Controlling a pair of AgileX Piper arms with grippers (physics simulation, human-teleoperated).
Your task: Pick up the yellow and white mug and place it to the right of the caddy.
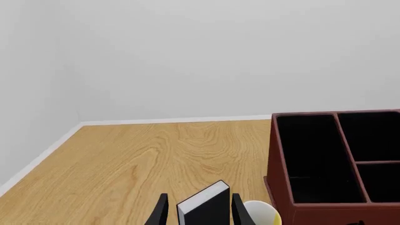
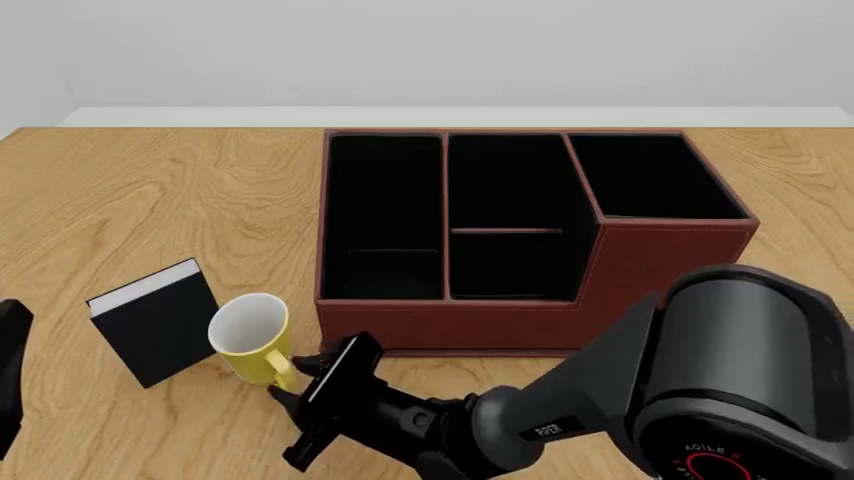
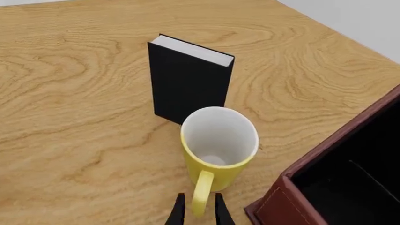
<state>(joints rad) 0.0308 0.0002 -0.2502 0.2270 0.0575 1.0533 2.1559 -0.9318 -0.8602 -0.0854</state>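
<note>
On the desk (image 2: 120,200): one mug (image 2: 251,335), one caddy (image 2: 534,235) with four compartments, one book (image 2: 156,322). Two arms are in view, one tool each: the right tool (image 2: 304,393) at 6 o'clock of the mug, the left tool (image 1: 198,213) short of the book

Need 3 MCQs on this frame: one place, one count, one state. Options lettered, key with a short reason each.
1. Where is the yellow and white mug?
A. inside the caddy
B. on the table, left of the caddy, near its front
C. right of the caddy

2. How many compartments does the caddy have?
A. two
B. four
C. six

3. What is the right gripper doing?
A. fingers on either side of the mug's handle
B. holding the black book
C. reaching into the caddy

Key: 1 B, front view shows it beside the book; 2 B, four black-lined bays; 3 A, right wrist view shows the handle between the fingers.
</note>
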